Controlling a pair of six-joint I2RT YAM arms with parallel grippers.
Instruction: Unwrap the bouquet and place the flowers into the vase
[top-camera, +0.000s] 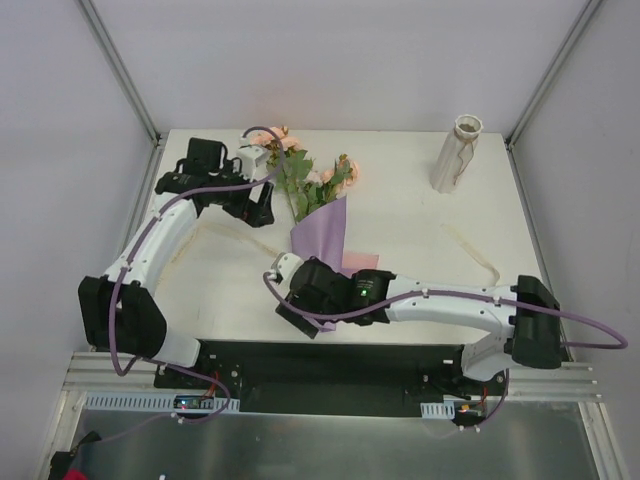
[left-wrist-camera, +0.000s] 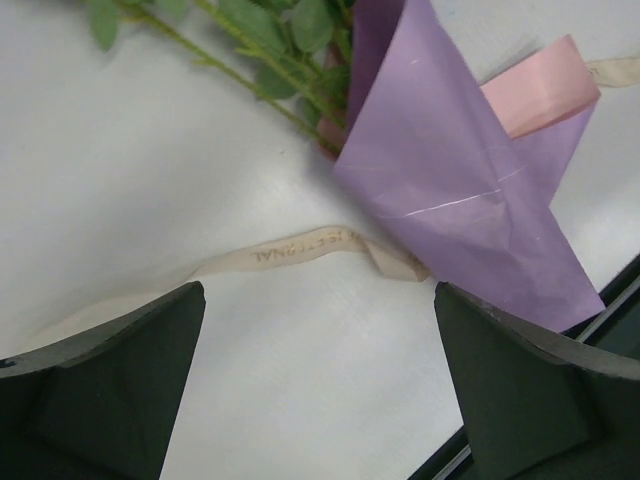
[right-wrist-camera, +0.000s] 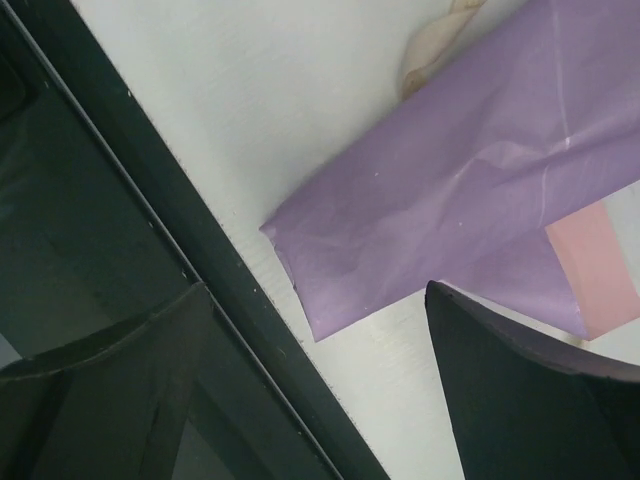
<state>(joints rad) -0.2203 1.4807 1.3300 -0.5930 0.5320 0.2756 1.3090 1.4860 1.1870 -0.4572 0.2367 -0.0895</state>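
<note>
Though apparently untied, with cream ribbon (left-wrist-camera: 300, 245) trailing slack across the table (top-camera: 420, 230), recorded bouquet (top-camera: 318, 205) as not yet unwrapped: found lilac paper (top-camera: 322, 235) rolled in a cone about the stems, pink lining showing at one fold. Saw flowers (top-camera: 300, 170) lying flat at mid-table, heads toward the far edge, leaves and stems poking out of the cone's mouth. Noted vase (top-camera: 458, 155) upright at the far right, well apart from the bouquet, no stems in it. Judged untying about done; left to do: opening the paper, freeing the stems, carrying them to the vase. Logged left gripper (left-wrist-camera: 318, 300) at the far left beside the flower heads, arm bent in from the side, jaws spread wide, gripping nothing, ribbon on the table beneath. Logged right gripper (right-wrist-camera: 318, 290) by the table's near edge at the cone's closed tip, forearm stretched low across the front, jaws likewise spread, paper tip just ahead of the fingers; could not tell whether touching.
</note>
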